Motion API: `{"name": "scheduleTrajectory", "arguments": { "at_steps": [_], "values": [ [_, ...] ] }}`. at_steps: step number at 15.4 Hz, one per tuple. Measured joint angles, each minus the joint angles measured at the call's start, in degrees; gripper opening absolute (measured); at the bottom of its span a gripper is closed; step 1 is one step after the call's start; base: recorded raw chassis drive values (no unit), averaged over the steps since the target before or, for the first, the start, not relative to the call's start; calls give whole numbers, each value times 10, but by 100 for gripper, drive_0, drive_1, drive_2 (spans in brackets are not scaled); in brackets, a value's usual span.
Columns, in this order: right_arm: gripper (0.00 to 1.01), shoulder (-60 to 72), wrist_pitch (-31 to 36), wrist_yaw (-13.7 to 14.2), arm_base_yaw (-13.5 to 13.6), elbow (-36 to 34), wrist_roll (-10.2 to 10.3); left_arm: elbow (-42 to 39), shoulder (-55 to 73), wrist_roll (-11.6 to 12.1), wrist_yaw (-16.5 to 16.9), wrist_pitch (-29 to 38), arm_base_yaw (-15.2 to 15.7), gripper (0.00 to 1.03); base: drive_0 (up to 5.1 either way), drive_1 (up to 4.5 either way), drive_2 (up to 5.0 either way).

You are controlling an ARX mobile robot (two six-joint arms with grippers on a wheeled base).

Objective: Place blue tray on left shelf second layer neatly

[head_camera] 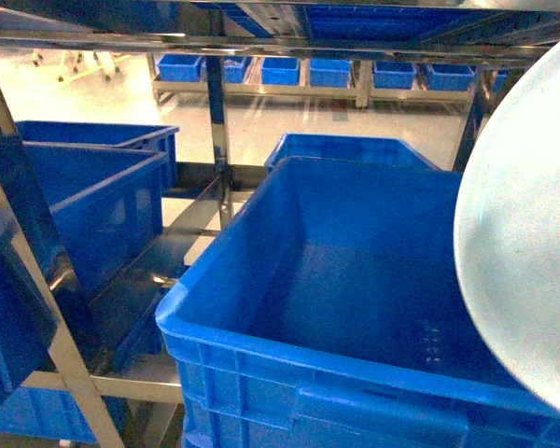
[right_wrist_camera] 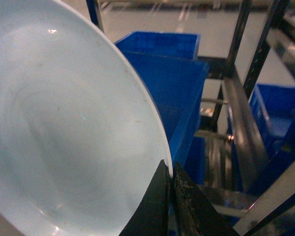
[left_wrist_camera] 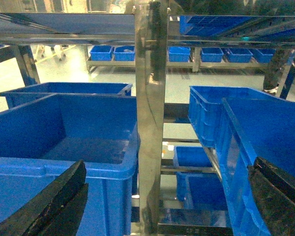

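The blue tray (head_camera: 523, 233), pale and round, stands tilted on edge at the right of the head view, over the right end of a big blue crate (head_camera: 355, 271). It fills the left of the right wrist view (right_wrist_camera: 64, 123), where my right gripper (right_wrist_camera: 169, 173) is shut on its rim. The left shelf (head_camera: 219, 121) is a shiny steel rack whose tiers carry blue crates. My left gripper (left_wrist_camera: 169, 164) is open and holds nothing; a steel post of the shelf (left_wrist_camera: 150, 123) stands straight ahead between its fingers (left_wrist_camera: 54, 201). Neither gripper shows in the head view.
Deep blue crates sit on the shelf left (head_camera: 93, 196) and right (left_wrist_camera: 255, 128) of the post, with smaller ones lower down (left_wrist_camera: 196, 162). A steel rail (right_wrist_camera: 241, 128) runs beside the tray. A far rack holds a row of crates (head_camera: 308, 70).
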Motion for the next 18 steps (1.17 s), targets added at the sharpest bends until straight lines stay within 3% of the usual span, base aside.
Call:
{"name": "scheduleTrajectory", "arguments": {
  "at_steps": [1, 2, 3, 5, 8, 11, 18],
  "values": [
    [2, 14, -36, -40, -19, 8, 21, 0, 0, 0, 0, 0, 0, 98, 0, 0, 0],
    [2, 86, -93, -126, -64, 42, 92, 0, 0, 0, 0, 0, 0, 98, 0, 0, 0],
    [2, 272, -127, -198, -42, 131, 190, 0, 0, 0, 0, 0, 0, 98, 0, 0, 0],
    [2, 347, -110, -218, -17, 174, 223, 0, 0, 0, 0, 0, 0, 98, 0, 0, 0],
    [2, 441, -98, -212, 20, 236, 252, 0, 0, 0, 0, 0, 0, 98, 0, 0, 0],
    [2, 529, -73, -179, 41, 254, 270, 0, 0, 0, 0, 0, 0, 98, 0, 0, 0],
    [2, 629, -19, -117, 52, 312, 311, 0, 0, 0, 0, 0, 0, 98, 0, 0, 0]
  ]
}}
